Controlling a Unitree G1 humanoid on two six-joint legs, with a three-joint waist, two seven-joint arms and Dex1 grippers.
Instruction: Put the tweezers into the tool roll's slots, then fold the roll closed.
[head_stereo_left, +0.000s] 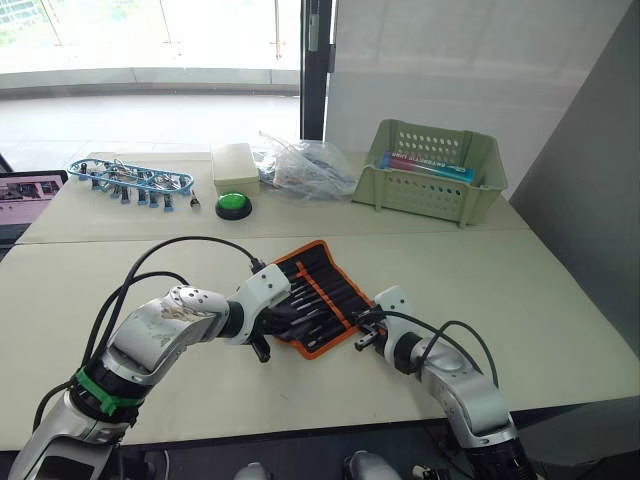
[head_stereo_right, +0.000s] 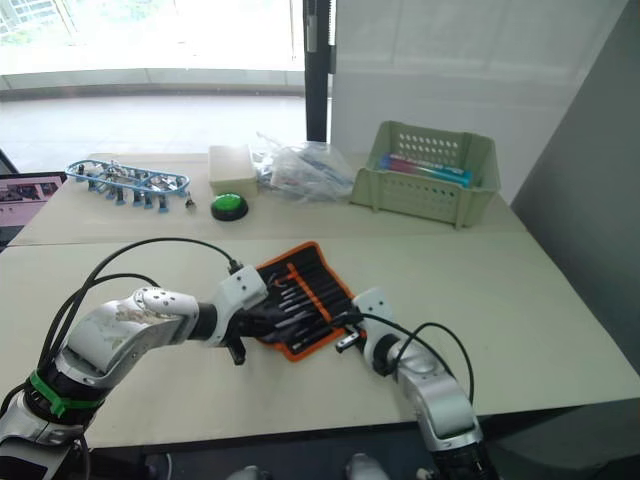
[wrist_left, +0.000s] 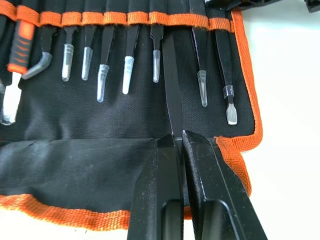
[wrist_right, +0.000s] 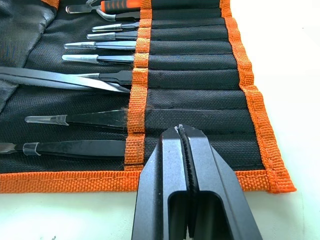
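The left tool (wrist_left: 179, 145) grips one pair of tweezers (wrist_left: 171, 90), its tip at a slot of the tool roll (head_stereo_left: 318, 298). The right tool (wrist_right: 183, 131) is closed, empty, pressing the roll's near edge. The roll lies open on the surface (head_stereo_left: 500, 290), and a green basket (head_stereo_left: 432, 172) stands behind.

Bench (head_stereo_left: 560, 300) open right of tool roll (head_stereo_left: 322, 296); green basket (head_stereo_left: 432, 172), plastic bags (head_stereo_left: 305, 166), green button (head_stereo_left: 233, 206) crowd back edge.

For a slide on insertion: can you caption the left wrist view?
Left end effector pinches a slim black metal tweezer, feeding it into a slot of the black fabric tool roll with orange edging.
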